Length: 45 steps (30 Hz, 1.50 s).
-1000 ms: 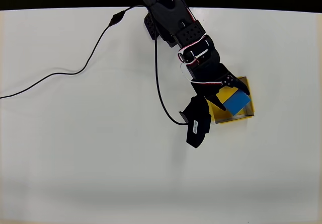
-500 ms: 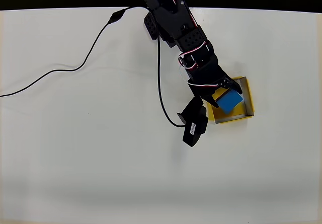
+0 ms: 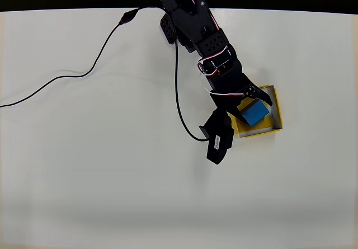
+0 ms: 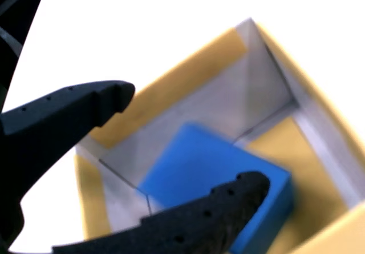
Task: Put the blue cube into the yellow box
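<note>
The black arm (image 3: 198,28) reaches down from the top edge of the white surface (image 3: 84,176) and ends over the yellow box (image 3: 277,114), which sits right of centre in the overhead view. The blue cube (image 3: 255,112) lies inside the box, on its yellow floor, turned a little askew to the walls. The gripper (image 3: 251,100) hangs right above it with its fingers spread apart, one finger (image 3: 260,94) over the box's far side and the other at the left wall, with the cube between and below them.

In the wrist view the two black fingers (image 4: 74,108) stand well apart with open space between them. The cube (image 4: 205,168) rests in the box (image 4: 171,88), and the lower finger crosses in front of its near edge; whether that finger touches the block cannot be told. The upper finger is clear of it. The picture is slightly blurred.

A black cable (image 3: 72,78) trails across the surface from the arm's base to the left edge.
</note>
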Available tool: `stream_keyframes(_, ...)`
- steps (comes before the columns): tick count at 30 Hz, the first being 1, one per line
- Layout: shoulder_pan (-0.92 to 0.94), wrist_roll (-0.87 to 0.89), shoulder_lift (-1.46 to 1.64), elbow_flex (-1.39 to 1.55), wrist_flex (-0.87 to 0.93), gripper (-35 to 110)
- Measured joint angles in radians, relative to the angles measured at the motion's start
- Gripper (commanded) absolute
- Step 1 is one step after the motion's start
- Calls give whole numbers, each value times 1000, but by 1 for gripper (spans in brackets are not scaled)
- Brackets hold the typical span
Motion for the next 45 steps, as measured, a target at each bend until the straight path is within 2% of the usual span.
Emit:
stream_keyframes(9, 32, -57, 12, 21, -87, 38)
stream_keyframes(13, 75, -115, 89, 20, -163, 30)
stream_keyframes(18, 152, -149, 187, 20, -170, 23)
stream_keyframes(25, 371, -147, 367, 44, -46, 20)
stream_keyframes(38, 641, -196, 788, 399, 166, 17)
stream_keyframes(45, 655, -170, 957, 402, 466, 12)
